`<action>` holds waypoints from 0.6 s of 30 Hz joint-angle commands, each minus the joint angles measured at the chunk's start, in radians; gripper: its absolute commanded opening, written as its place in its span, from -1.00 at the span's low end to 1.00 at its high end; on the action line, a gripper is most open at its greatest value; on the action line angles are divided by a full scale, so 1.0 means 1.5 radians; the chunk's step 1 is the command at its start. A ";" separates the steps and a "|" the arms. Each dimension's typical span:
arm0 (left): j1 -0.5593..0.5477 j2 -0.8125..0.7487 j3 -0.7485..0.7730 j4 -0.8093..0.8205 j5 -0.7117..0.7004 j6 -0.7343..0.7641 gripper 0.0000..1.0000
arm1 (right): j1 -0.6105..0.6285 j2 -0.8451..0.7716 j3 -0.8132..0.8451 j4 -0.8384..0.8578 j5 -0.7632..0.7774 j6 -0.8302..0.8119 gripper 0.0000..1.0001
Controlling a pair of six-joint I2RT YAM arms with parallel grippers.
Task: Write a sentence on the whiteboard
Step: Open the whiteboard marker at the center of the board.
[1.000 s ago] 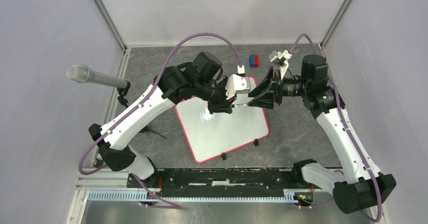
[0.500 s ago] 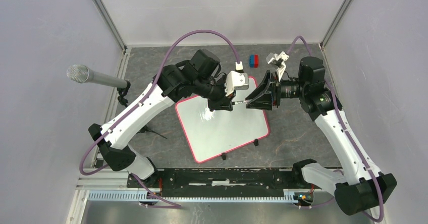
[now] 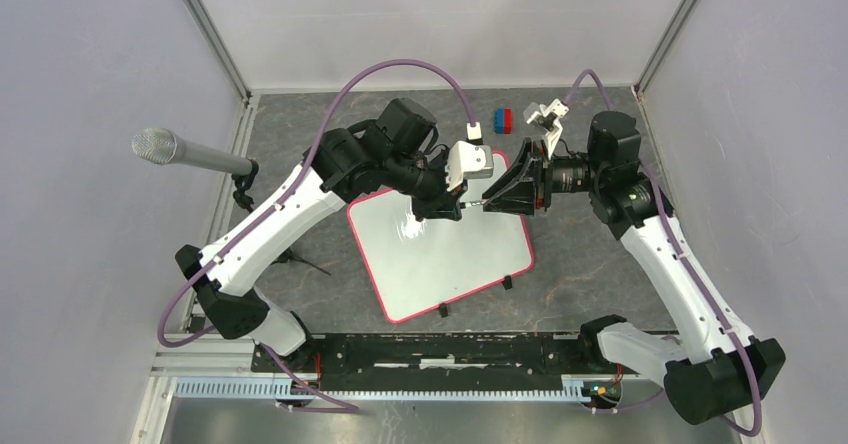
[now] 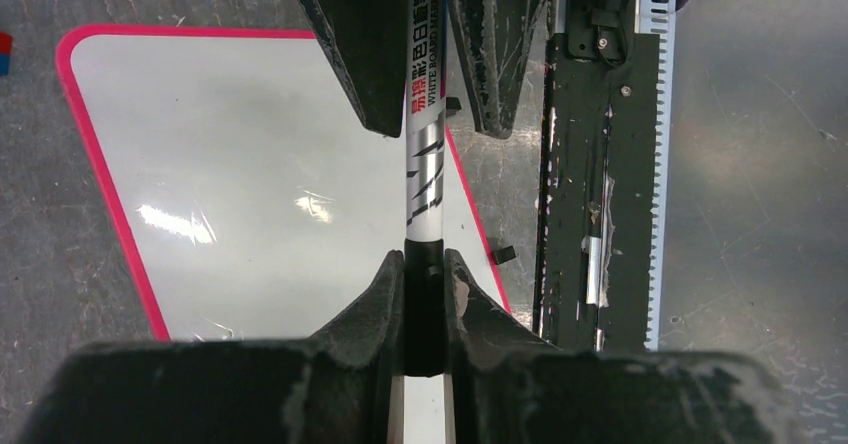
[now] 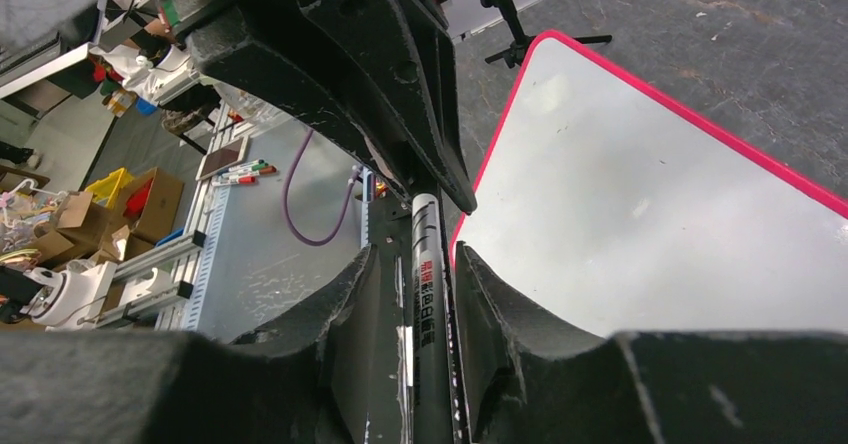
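Right hand (image 3: 487, 204) moved left; its jaws narrowed around the marker (image 4: 424, 154)

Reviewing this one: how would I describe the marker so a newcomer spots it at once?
Find the pink-rimmed whiteboard on the table. Over its far side the two arms meet, and the marker bridges them, its black end clamped in the left gripper. Its slim white-and-silver barrel with red and black print sets it apart from the black jaws around it.

From above, the marker (image 3: 473, 205) is a mere sliver between the left gripper (image 3: 458, 207) and right gripper (image 3: 487, 205), which cover part of the board's (image 3: 440, 254) far edge. Up close, I can't tell whether the right one pinches it; its dark end is buried in the left one.
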 commanded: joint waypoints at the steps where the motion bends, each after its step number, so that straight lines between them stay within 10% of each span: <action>1: 0.000 -0.002 0.019 0.022 -0.004 -0.017 -0.95 | 0.007 0.006 0.008 -0.002 0.008 -0.017 -0.25; 18: -0.002 0.023 0.044 -0.046 -0.001 0.061 -0.95 | 0.020 0.022 0.033 -0.035 0.009 -0.049 -0.27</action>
